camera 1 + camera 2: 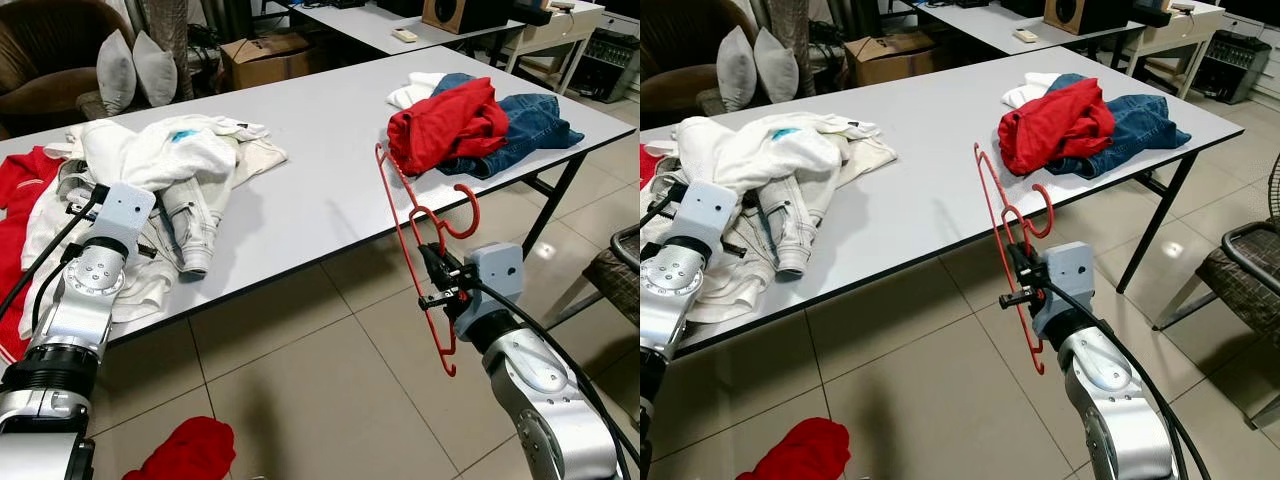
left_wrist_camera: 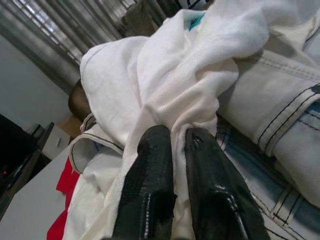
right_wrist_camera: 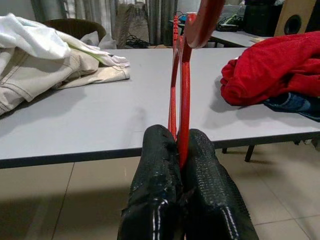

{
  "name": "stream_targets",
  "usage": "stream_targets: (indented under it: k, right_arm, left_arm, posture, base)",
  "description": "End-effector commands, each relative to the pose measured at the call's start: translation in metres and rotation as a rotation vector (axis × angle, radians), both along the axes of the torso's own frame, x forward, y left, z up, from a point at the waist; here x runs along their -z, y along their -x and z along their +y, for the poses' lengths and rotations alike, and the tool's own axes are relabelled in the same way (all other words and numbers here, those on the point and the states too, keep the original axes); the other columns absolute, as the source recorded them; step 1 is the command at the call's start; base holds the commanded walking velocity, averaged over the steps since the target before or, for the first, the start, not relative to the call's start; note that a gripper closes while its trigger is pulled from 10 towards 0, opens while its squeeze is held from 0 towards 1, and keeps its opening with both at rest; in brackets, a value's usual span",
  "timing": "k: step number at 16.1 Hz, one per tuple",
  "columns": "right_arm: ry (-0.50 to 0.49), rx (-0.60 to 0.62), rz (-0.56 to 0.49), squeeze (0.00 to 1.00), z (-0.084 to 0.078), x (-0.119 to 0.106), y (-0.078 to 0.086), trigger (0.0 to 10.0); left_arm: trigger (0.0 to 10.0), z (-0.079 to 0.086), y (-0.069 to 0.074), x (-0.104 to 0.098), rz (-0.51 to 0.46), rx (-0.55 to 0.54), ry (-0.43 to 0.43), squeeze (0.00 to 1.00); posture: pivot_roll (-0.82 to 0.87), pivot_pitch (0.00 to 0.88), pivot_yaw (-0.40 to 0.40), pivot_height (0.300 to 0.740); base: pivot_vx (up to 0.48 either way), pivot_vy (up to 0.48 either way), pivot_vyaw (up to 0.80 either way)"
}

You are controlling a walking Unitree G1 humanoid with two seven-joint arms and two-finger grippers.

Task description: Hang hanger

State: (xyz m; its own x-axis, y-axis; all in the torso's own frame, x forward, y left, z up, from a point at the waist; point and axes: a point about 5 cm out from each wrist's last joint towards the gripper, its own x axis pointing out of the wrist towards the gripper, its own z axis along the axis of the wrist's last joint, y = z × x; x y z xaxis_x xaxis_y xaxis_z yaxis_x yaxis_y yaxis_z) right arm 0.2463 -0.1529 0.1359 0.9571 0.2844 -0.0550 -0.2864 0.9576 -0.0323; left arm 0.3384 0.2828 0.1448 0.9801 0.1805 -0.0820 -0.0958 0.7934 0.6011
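A red plastic hanger stands nearly upright in front of the table's near edge, its hook curling to the right. My right gripper is shut on its thin bars, and in the right wrist view the two bars run up from between the fingers. My left gripper is shut on a fold of the white garment in the heap at the table's left end. The left arm's silver wrist is held in the air in front of that heap.
The grey table carries a red garment on blue jeans at its right end. A red cloth lies on the tiled floor. A woven chair stands at the right, a cardboard box behind.
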Motion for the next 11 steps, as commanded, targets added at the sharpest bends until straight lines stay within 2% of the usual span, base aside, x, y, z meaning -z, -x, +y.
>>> stream_targets:
  k: [1, 3, 4, 5, 6, 8, 9, 10, 11]
  right_arm:
    - [0.010, 0.011, -0.004, 0.00, -0.002, -0.001, 0.000, 10.0]
    - [0.007, 0.018, -0.002, 0.00, -0.002, 0.000, -0.001, 10.0]
    - [0.004, 0.029, 0.001, 0.00, -0.003, 0.000, -0.001, 10.0]
    - [0.001, 0.041, 0.005, 0.00, -0.005, 0.001, -0.002, 10.0]
    - [0.000, 0.045, 0.006, 0.00, -0.005, 0.001, -0.003, 10.0]
    - [0.001, 0.057, -0.001, 0.00, -0.008, -0.002, -0.005, 10.0]
    - [0.001, 0.065, -0.004, 0.00, -0.009, -0.002, -0.005, 10.0]
    - [0.000, 0.089, -0.013, 0.00, -0.013, -0.004, -0.006, 10.0]
    - [-0.001, 0.102, -0.019, 0.00, -0.015, -0.005, -0.006, 10.0]
  left_arm:
    - [0.0, 0.004, -0.001, -0.004, -0.006, -0.006, 0.015, 0.00]
    - [0.0, 0.005, -0.001, -0.002, -0.008, -0.010, 0.040, 0.00]
    - [0.0, 0.003, -0.003, -0.001, -0.014, -0.019, 0.125, 0.00]
    - [0.0, -0.007, -0.013, -0.006, -0.032, -0.007, 0.217, 0.00]
    - [0.0, -0.018, -0.024, -0.015, -0.054, 0.021, 0.267, 0.00]
    - [0.0, -0.053, -0.054, -0.053, -0.141, 0.108, 0.393, 0.00]
    - [0.0, -0.063, -0.061, -0.064, -0.166, 0.136, 0.418, 0.00]
    - [0.0, -0.094, -0.075, -0.096, -0.227, 0.226, 0.469, 0.00]
    - [0.0, -0.110, -0.079, -0.109, -0.255, 0.269, 0.493, 0.00]
  posture:
    - [-0.19, 0.000, 0.064, 0.740]
    - [-0.18, 0.000, 0.063, 0.740]
    - [-0.18, 0.000, 0.061, 0.740]
    - [-0.18, 0.000, 0.056, 0.740]
    - [-0.18, 0.000, 0.054, 0.740]
    - [-0.19, 0.000, 0.055, 0.740]
    - [-0.19, 0.000, 0.058, 0.740]
    - [-0.21, 0.000, 0.070, 0.740]
    - [-0.21, 0.000, 0.074, 0.740]
  base:
    - [0.000, 0.000, 0.00]
    - [0.000, 0.000, 0.00]
    - [0.000, 0.000, 0.00]
    - [0.000, 0.000, 0.00]
    - [0.000, 0.000, 0.00]
    - [0.000, 0.000, 0.00]
    - [0.000, 0.000, 0.00]
    - [0.000, 0.000, 0.00]
    - [0.000, 0.000, 0.00]
